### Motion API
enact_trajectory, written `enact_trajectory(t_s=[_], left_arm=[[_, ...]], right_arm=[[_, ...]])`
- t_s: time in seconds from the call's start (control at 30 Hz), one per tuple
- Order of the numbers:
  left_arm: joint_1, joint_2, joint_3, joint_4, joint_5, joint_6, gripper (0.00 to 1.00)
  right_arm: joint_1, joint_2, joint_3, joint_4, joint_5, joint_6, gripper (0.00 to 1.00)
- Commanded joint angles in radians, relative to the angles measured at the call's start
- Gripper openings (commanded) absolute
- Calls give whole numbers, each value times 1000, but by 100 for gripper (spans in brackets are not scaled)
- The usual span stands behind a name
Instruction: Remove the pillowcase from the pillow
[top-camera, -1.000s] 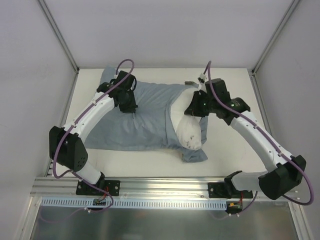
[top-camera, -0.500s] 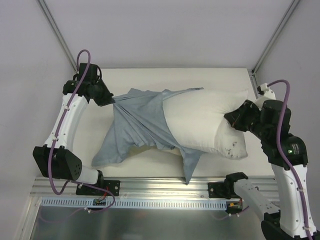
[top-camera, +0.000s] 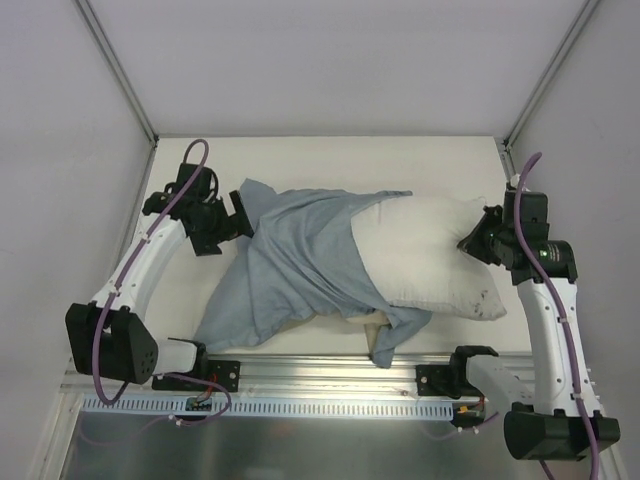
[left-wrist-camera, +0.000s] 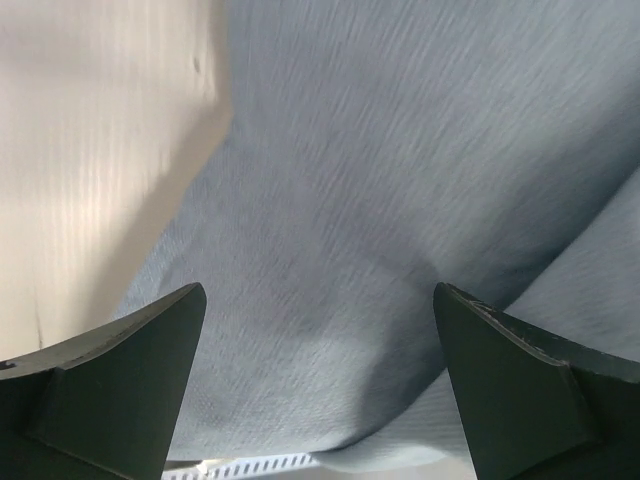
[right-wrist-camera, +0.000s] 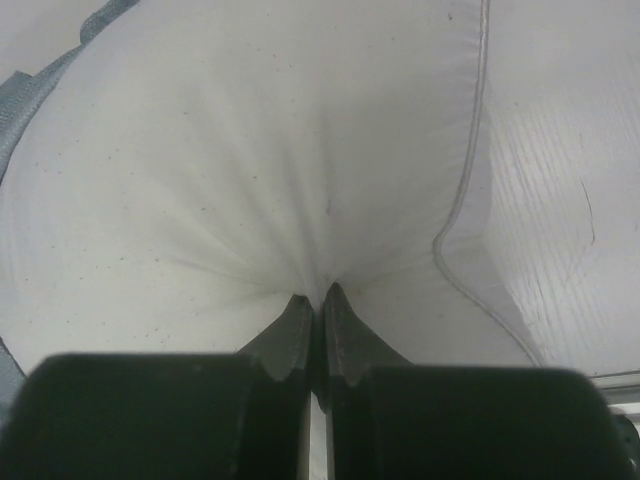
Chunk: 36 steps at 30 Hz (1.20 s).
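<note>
Left tool (top-camera: 236, 216): spread wide, empty, facing plain blue-grey fabric pillowcase (top-camera: 300, 250). Right tool (top-camera: 478, 240): pinching right end of plump off-white rectangular pillow (top-camera: 430, 262). Pillow: long axis left-right across pale worktop (top-camera: 330, 160), left half inside pillowcase.

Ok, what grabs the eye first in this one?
The off-white pillow lies centre frame, its right half bare, its left half inside the blue-grey pillowcase. The right gripper is shut on the pillow's right end; the left gripper stands open at the pillowcase's left end.
</note>
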Motion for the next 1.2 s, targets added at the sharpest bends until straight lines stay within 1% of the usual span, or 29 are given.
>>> enact_trajectory(t_s=[0.0,0.03,0.13,0.27,0.33,0.37,0.4,0.43,0.53,0.57,0.6,0.67,0.7,0.73,0.77,0.8,0.83,0.9,0.93,1.0,1.17], left_arm=[[-4,-111,-124,23,100,-17,99],[-9,-159,-184,38,123,-42,99],[-28,-232,-273,78,215,-76,99],[-78,-267,-384,144,312,-130,99],[-88,-254,-448,216,379,-180,58],[-88,-251,-457,229,382,-193,35],[-88,-247,-457,233,372,-199,14],[-85,-242,-439,230,334,-196,0],[-7,-242,-372,209,317,-164,0],[25,-244,-343,159,288,-152,0],[92,-248,-279,129,268,-126,0],[169,-259,-220,69,257,-98,0],[247,-273,-173,60,257,-74,0],[281,-276,-152,54,258,-63,0],[318,-276,-131,40,263,-52,0],[385,-268,-91,32,272,-38,0],[419,-259,-77,29,287,-35,0],[476,-238,-44,26,335,-29,0],[513,-231,-36,26,343,-29,0],[550,-221,-14,26,347,-34,0],[608,-221,47,25,337,-57,0]], right_arm=[[-12,52,58,134,-39,21,1],[-12,64,48,167,-49,31,1],[-12,126,35,242,-101,78,1],[-12,190,6,319,-144,130,0],[-12,215,7,348,-148,150,1],[-12,245,24,353,-150,153,1],[-10,259,38,356,-148,152,1],[-12,273,53,356,-144,152,1],[-12,327,154,310,-96,121,1],[-38,334,185,298,-63,111,1],[-76,339,241,284,-61,111,1],[-137,330,289,246,-84,126,1],[-205,316,321,232,-98,138,1],[-242,307,329,230,-131,146,1],[-274,296,334,230,-151,150,1],[-340,275,332,230,-168,161,1],[-369,263,322,232,-202,166,1],[-417,246,312,232,-216,149,1],[-425,239,300,226,-220,146,1],[-438,235,273,227,-227,143,1],[-440,236,168,256,-243,158,1]])
